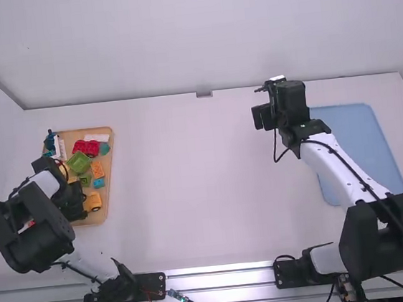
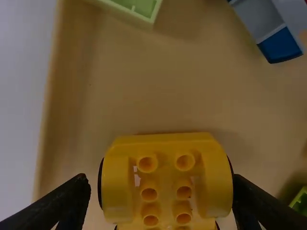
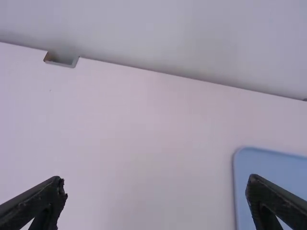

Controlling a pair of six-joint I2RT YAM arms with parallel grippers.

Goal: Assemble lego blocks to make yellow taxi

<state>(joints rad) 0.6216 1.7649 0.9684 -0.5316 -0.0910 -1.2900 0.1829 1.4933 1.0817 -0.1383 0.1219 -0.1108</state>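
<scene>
My left gripper (image 1: 77, 206) is low over the wooden tray (image 1: 113, 157) on the left, beside a yellow wheeled block (image 1: 94, 200) near its lower right corner. In the left wrist view, the open left gripper (image 2: 161, 181) straddles the yellow wheeled block (image 2: 165, 179), with a narrow gap on one side; the lower part is cut off. Orange pieces (image 1: 97, 169), green block (image 1: 79, 162) and red block (image 1: 86, 147) lie farther up the tray. My right gripper (image 1: 262, 117) is above the table's far right part; the right wrist view has the empty right gripper (image 3: 156, 189) open.
A light blue mat (image 1: 350, 124) lies on the right of the table, beside the right arm. White table surface (image 1: 190, 181) spans the middle between the tray and the mat. A small metal bracket (image 1: 204, 94) sits at the back edge, below the rear wall.
</scene>
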